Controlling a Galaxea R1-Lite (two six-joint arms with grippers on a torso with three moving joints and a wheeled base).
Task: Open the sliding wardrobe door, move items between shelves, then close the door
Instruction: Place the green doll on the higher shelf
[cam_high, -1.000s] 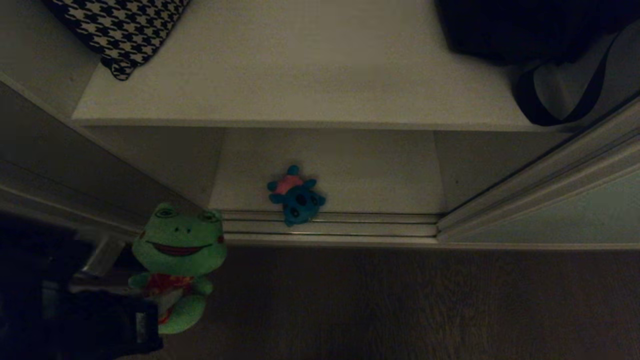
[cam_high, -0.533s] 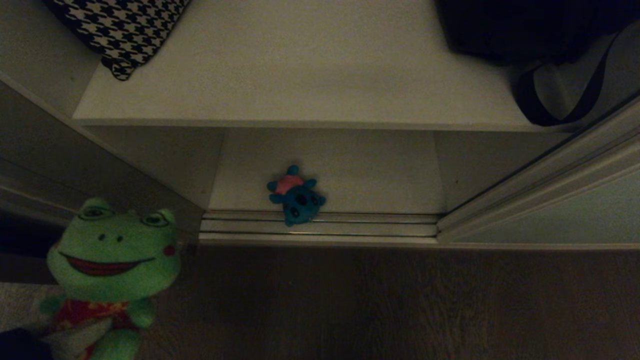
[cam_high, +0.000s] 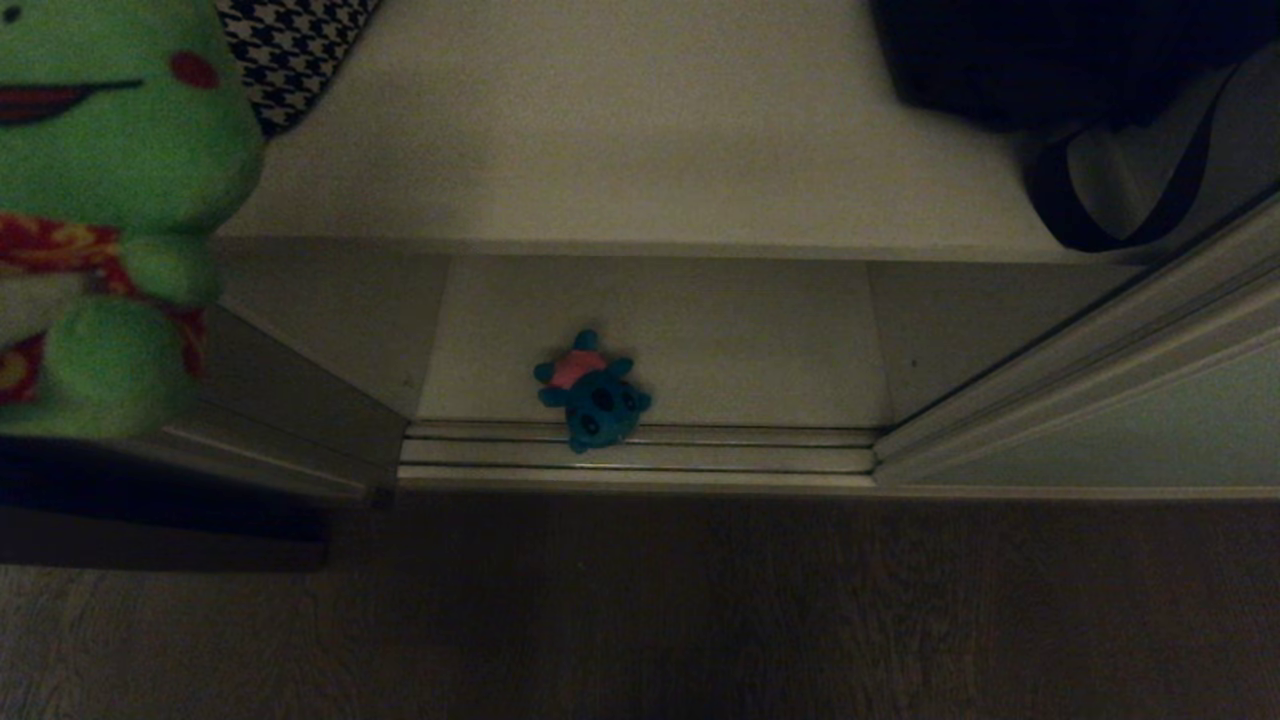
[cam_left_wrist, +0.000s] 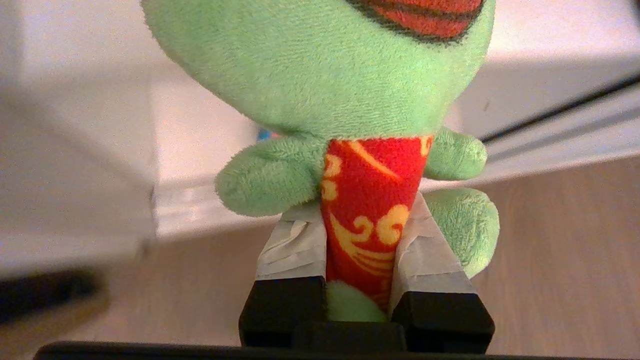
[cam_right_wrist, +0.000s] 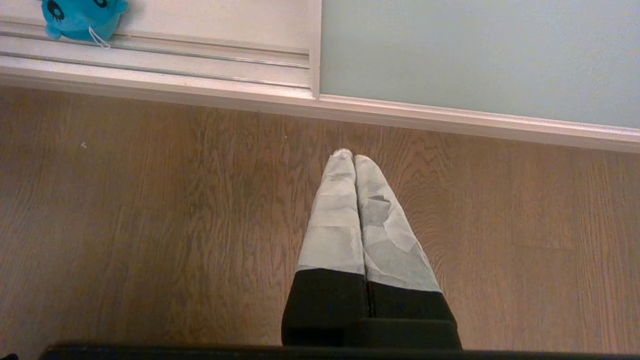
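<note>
Firmly pinched in the left gripper (cam_left_wrist: 367, 245), the green frog (cam_left_wrist: 320, 75) hangs seemingly before the upper shelf (cam_high: 640, 150); right gripper (cam_right_wrist: 350, 157) pressed together.

The left gripper (cam_left_wrist: 366, 250) has its jaws clamped on the red-clad body of a green frog (cam_left_wrist: 325, 70), near the lower centre of its wrist view. The right gripper (cam_right_wrist: 348, 156) points mostly forward, taped fingers (cam_right_wrist: 335, 220) pressed together, empty.

Green frog (cam_high: 110, 200) cut by frame edge; hides houndstooth cushion (cam_high: 295, 50).
</note>
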